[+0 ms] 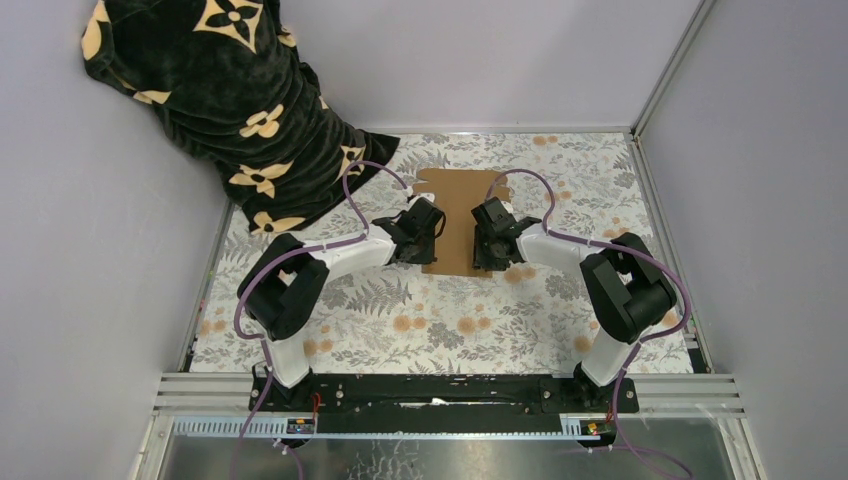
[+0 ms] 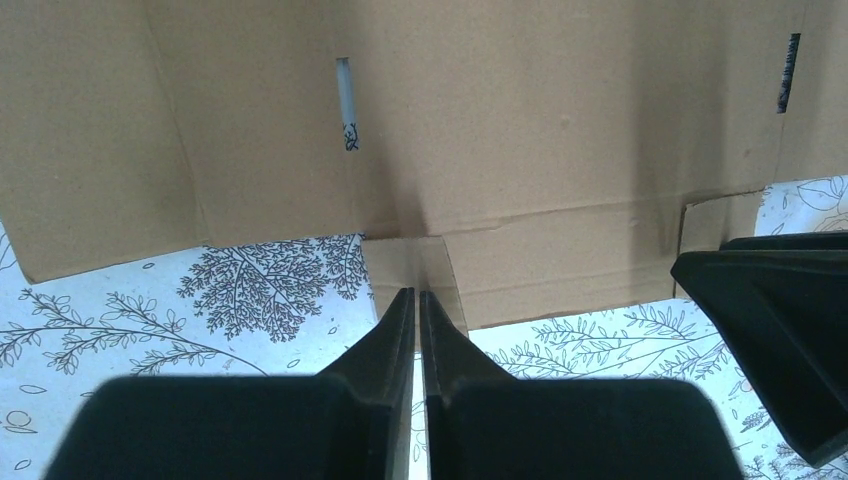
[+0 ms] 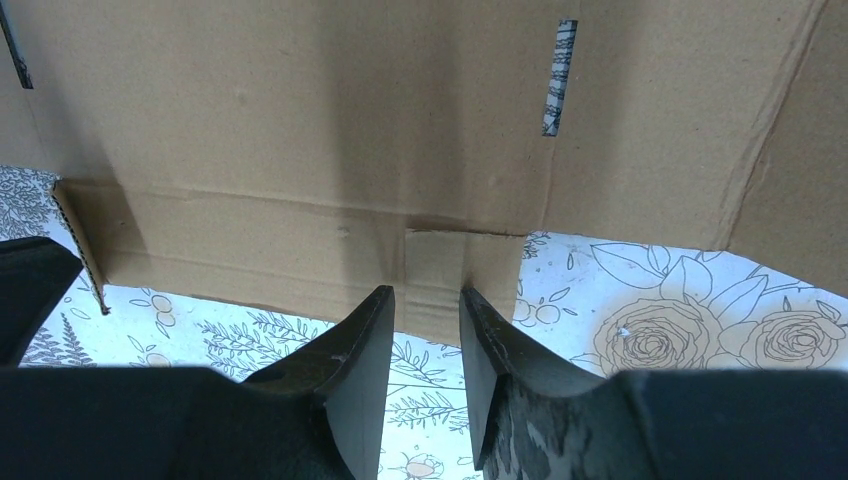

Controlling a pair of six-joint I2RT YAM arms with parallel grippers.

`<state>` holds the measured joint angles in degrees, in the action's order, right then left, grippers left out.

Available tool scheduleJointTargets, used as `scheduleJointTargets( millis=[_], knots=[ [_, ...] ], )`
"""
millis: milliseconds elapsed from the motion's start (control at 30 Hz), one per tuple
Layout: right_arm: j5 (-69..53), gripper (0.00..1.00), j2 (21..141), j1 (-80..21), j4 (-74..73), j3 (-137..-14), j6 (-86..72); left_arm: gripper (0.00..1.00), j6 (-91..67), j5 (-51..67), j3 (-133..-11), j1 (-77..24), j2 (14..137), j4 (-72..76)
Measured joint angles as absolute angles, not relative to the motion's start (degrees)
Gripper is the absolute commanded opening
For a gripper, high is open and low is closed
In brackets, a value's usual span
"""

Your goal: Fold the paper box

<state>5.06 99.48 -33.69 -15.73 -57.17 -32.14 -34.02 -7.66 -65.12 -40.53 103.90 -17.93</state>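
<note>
The paper box is a flat brown cardboard sheet lying on the flowered cloth at mid-table, with creases and slots showing. My left gripper is at its near left edge. In the left wrist view the left gripper is shut to a hairline slit, its tips at a small tab on the sheet's near edge. My right gripper is at the near right edge. In the right wrist view the right gripper stands open, its tips either side of another small tab, not closed on it.
A black blanket with gold flowers is draped at the back left and reaches onto the flowered tablecloth. Grey walls close in the back and both sides. A metal rail carries the arm bases at the near edge.
</note>
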Motion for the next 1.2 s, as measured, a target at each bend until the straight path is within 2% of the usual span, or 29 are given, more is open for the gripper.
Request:
scheduleJointTargets(
  millis=[133,367,467,1200],
  knots=[
    [5.1,0.38,99.5,-33.7,-15.5,-57.2,-32.1,0.12,-34.1,-7.2,-65.1,-40.6,103.9,-17.7],
    [5.1,0.38,99.9,-33.7,-14.9,-57.4,-31.9,0.28,-34.5,-6.3,-65.1,-40.7,104.6,-17.1],
    [5.0,0.38,100.0,-33.7,-14.3,-57.4,-31.9,0.30,-34.7,-6.3,-65.1,-40.9,104.9,-17.1],
    [5.4,0.38,100.6,-33.9,-14.6,-58.2,-31.8,0.29,-35.0,-5.5,-64.4,-40.9,106.7,-14.6]
  ],
)
